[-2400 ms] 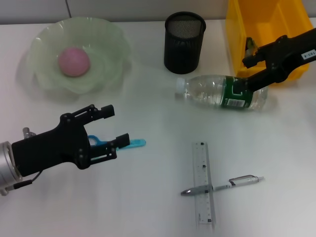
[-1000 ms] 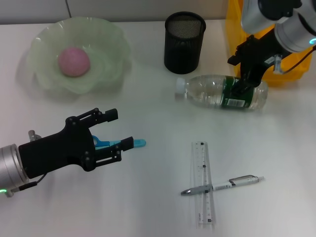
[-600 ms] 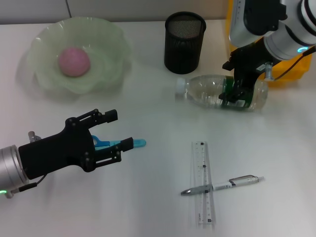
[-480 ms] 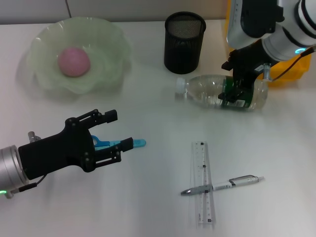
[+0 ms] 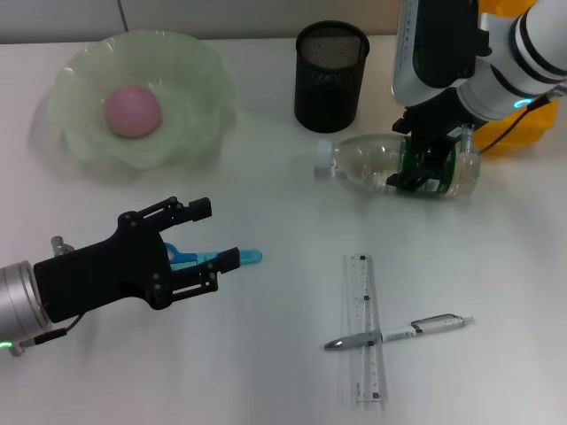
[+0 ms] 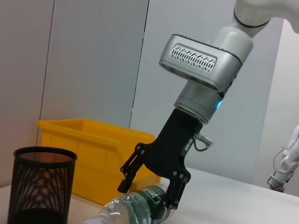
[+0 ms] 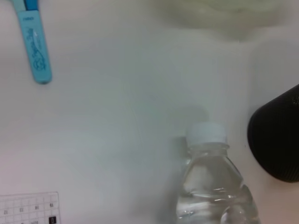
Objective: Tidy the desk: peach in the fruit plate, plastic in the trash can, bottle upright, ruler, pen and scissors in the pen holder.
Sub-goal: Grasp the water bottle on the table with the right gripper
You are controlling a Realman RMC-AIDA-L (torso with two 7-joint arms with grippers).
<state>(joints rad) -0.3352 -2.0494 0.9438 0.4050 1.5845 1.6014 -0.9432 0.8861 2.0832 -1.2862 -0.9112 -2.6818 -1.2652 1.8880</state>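
The white desk (image 5: 266,354) carries everything here. At its far right corner stands a yellow bin (image 5: 523,53), partly hidden behind the right arm. At the far left sits the pale green fruit plate (image 5: 80,88), with the pink peach (image 5: 133,110) resting in its middle. The right gripper (image 5: 423,173) is down over the bottle (image 5: 363,165), its open fingers straddling the green-labelled part of the body, one on each side; the left wrist view shows the fingers (image 6: 175,193) spread around the label, the near one against it, though a firm clamp cannot be confirmed. The bottle lies on its side in front of the holder and the bin, its white cap (image 7: 206,133) pointing toward the plate side of the desk. The left gripper (image 5: 213,232) hovers low over the near-left part of the desk, fingers apart and holding nothing, just above the blue scissors (image 5: 208,257), whose tip pokes out past the lower finger. The black mesh pen holder (image 5: 330,75) stands upright at the far edge, just beyond the bottle's cap end. The clear ruler (image 5: 366,328) lies lengthwise on the near-right part of the desk. The pen (image 5: 416,329) lies across the ruler, touching it.
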